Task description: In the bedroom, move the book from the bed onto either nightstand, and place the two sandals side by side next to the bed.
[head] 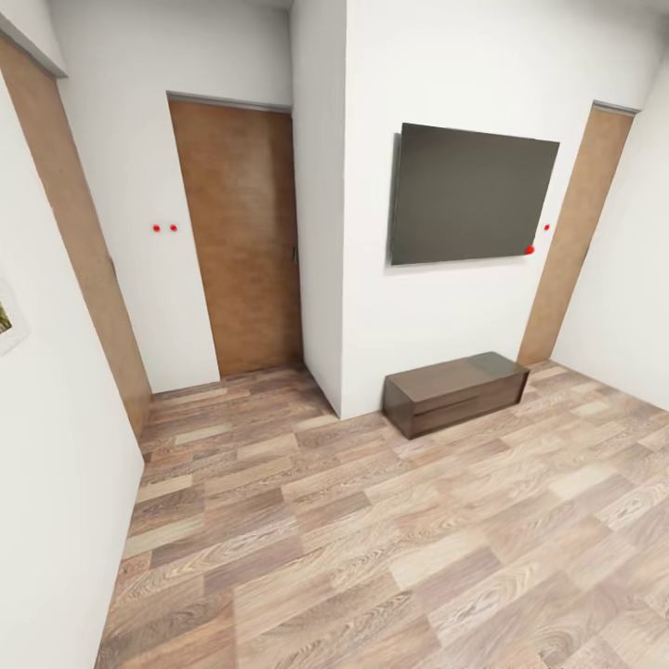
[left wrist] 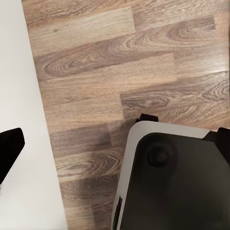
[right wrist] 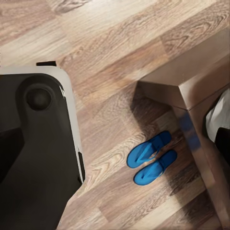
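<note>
Nearest you, the right wrist view looks down past the robot's dark base (right wrist: 38, 158) with its white rim onto wood plank floor (right wrist: 120, 43). The two sandals (right wrist: 152, 158) lie there, bright blue, flat, side by side and touching or nearly so, just beside the corner of a dark brown wooden frame (right wrist: 191, 88) that you may judge to be the bed's. A white and dark shape at that view's edge is too cut off to identify. Expect each sandal to be light, thin and somewhat flexible, so pinch the sole across its width near the middle, or take a strap if one stands proud; the straps show as a V on top of each sole. The left wrist view shows more plank floor, the base again and a white wall (left wrist: 19, 96).

The state of either end effector cannot be told from these pictures.

Farther off, the head view shows a low dark cabinet (head: 455, 390), a wall-mounted black screen (head: 472, 195) above it, and a brown door (head: 240, 237) at far left. No book appears, and no writing, brand or label is readable anywhere.
</note>
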Tool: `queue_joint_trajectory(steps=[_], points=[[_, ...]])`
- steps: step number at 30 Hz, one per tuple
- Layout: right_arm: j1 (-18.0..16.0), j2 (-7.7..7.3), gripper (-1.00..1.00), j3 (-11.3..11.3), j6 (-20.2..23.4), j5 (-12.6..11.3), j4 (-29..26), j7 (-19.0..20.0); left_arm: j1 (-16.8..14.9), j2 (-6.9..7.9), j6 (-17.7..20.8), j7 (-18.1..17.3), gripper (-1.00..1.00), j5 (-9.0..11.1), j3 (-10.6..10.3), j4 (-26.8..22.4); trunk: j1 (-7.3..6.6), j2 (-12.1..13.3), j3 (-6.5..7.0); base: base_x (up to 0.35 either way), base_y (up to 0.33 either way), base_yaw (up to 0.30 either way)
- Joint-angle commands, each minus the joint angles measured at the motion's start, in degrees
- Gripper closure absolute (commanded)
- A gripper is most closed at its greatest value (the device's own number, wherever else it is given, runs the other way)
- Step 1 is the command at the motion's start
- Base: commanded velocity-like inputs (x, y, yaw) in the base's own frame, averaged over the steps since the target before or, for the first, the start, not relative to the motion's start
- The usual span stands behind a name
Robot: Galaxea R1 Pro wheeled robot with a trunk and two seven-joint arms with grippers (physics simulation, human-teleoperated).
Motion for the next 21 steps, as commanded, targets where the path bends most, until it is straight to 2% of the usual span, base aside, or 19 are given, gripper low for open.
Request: queue_joint_trajectory(steps=[1,21], points=[[-0.06,0.03,-1.0,-0.14,-0.31,-0.19,0.07,0.06,-0.02,0.01,-0.14,0.07,-1.0,0.41,-0.49,0.0,0.04,-0.09,-0.09,0.121,0.094,-0.294],[-0.06,-0.11,-1.0,-0.15,-0.31,-0.19,0.08,0.39,-0.02,0.02,-0.1,0.3,-1.0,0.42,-0.49,0.0,0.04,-0.09,-0.09,0.217,0.161,-0.295]])
